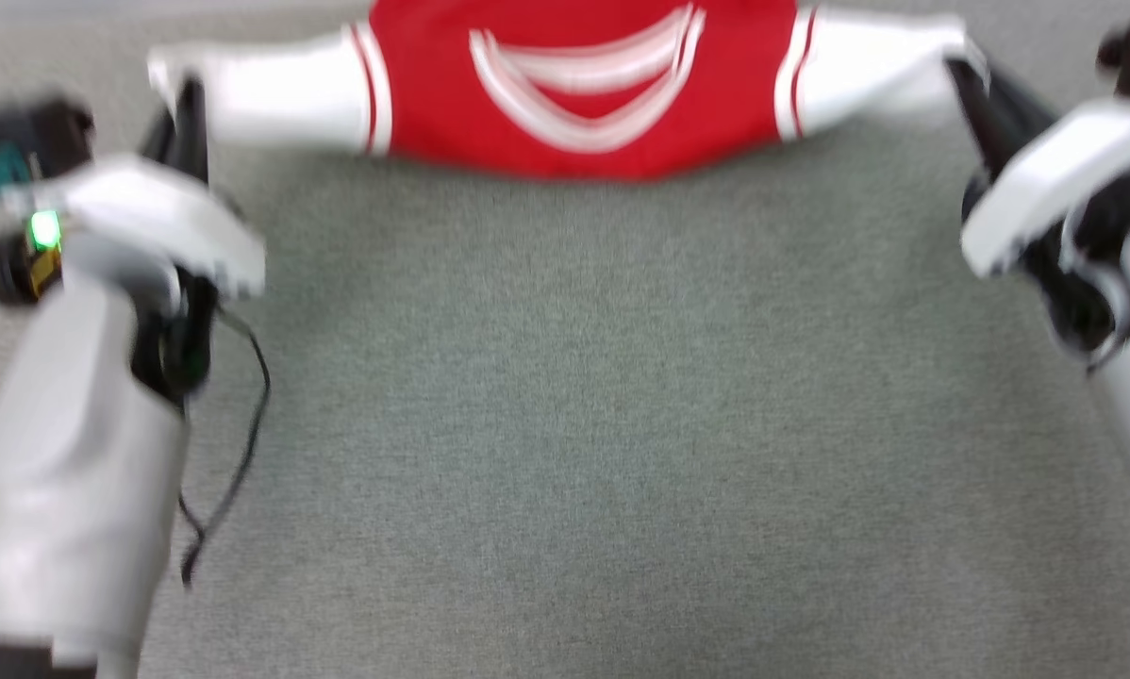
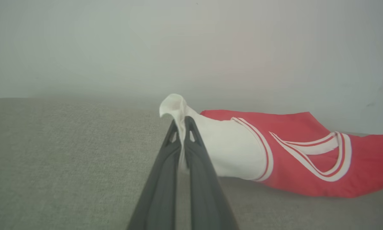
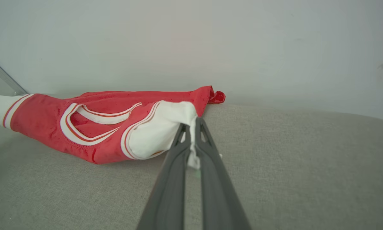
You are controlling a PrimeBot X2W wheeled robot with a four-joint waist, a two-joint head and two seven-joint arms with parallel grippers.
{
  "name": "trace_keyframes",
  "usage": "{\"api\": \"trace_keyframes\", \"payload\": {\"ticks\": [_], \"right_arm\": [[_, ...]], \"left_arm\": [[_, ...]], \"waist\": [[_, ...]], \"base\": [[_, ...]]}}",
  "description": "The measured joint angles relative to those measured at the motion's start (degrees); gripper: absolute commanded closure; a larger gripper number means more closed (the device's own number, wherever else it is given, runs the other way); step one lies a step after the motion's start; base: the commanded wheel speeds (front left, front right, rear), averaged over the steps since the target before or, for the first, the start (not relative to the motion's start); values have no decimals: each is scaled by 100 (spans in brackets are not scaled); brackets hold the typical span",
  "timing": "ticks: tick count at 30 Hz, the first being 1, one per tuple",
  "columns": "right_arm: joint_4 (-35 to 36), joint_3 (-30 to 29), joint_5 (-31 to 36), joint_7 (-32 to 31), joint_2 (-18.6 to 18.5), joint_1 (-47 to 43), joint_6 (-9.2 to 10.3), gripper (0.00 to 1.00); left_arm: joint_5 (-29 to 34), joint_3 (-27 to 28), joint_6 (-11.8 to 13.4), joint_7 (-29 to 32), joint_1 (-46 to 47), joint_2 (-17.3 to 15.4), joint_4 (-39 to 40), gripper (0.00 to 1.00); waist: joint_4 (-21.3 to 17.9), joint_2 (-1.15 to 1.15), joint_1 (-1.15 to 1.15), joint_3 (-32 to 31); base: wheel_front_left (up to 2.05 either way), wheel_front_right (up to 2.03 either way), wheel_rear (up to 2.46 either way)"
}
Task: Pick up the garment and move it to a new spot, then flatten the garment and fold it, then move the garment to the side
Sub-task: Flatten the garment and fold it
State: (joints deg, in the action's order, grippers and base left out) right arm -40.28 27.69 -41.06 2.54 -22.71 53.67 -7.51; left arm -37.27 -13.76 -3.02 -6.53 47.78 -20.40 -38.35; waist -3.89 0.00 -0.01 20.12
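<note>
Left pincer (image 2: pixel 182 123) and right pincer (image 3: pixel 193 123) each clamp a white sleeve (image 2: pixel 230 150), shirt (image 1: pixel 584 141) stretched between them, low over the grey surface (image 1: pixel 565 424). Thin grips: pull wider and one sleeve could slip!

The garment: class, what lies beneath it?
Grey fabric surface shows beneath the garment, which sags onto it between lifted sleeves. The patch under its red body is covered.

Head cam overhead; wrist cams low, share garment (image 1: pixel 433 94).

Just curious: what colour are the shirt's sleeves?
The garment has white sleeves with red-striped trim, clearest in the left wrist view.
</note>
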Motion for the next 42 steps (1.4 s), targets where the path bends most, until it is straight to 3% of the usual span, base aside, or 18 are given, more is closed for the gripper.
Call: {"api": "trace_keyframes", "payload": {"ticks": [7, 18, 27, 34, 35, 36, 37, 42], "right_arm": [[541, -208, -116, 185, -155, -1421, 0, 100], [1584, -958, 208, 98, 30, -3561, 0, 100], [2639, -2046, 842, -289, 444, -5187, 0, 100], [3268, -2551, 1354, -847, 723, -6015, 0, 100], [3363, -2575, 1396, -987, 778, -6105, 0, 72], [3477, -2601, 1443, -1067, 837, -6180, 0, 17], [3608, -2625, 1441, -1099, 877, -6216, 0, 0], [4116, -2881, 1473, -1114, 970, -5912, 0, 0]], "left_arm": [[-201, 125, 360, -18, -1827, -83, 1337, 100], [-401, 335, 1402, 352, -4609, -176, 3721, 100], [-433, 291, 1857, 702, -5775, -266, 4404, 100], [-405, 316, 1945, 706, -5935, -315, 4555, 100], [-378, 289, 1941, 680, -5932, -309, 4579, 100], [-353, 238, 1939, 669, -5919, -300, 4613, 100], [-300, 183, 1931, 641, -5893, -288, 4643, 100], [-89, -63, 1879, 532, -5550, -174, 4800, 100]], "waist": [[15, 0, 0, -542], [-37, 0, -1, -931], [85, 0, -1, -1031], [163, 0, 0, -1024], [172, 0, 0, -1021], [179, 0, 0, -1013], [189, 0, 0, -1006], [306, 0, 0, -947]], "base": [[0, 0, 0], [0, 0, 0], [0, 0, 0], [0, 0, 0], [0, 0, 0], [0, 0, 0], [0, 0, 0], [0, 0, 0]]}}
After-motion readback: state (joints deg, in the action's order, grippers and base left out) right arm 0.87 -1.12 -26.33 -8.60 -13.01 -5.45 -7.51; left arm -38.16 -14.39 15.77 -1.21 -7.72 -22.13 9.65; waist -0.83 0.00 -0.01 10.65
